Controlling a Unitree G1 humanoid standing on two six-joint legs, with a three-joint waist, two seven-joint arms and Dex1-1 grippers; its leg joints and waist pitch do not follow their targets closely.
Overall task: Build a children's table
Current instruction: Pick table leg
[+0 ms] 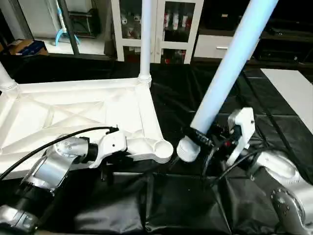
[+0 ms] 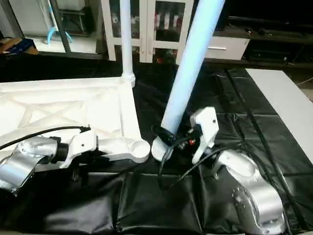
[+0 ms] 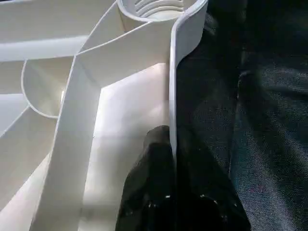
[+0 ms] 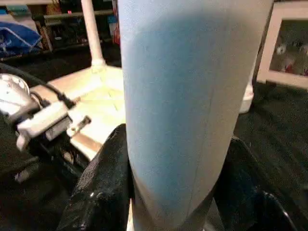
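- Left tool [image 3: 173, 192] is clamped tight on the upturned table's rim [image 3: 185, 72], just short of the empty corner socket [image 1: 163, 148].
- Right tool [image 4: 178, 192] holds a leg [image 1: 230, 68], tilted, its flared end beside that socket.
- Risk: a tilted leg may jam or push the table away.

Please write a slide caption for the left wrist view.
Left hand pinching the tabletop's side wall just below an empty corner socket.
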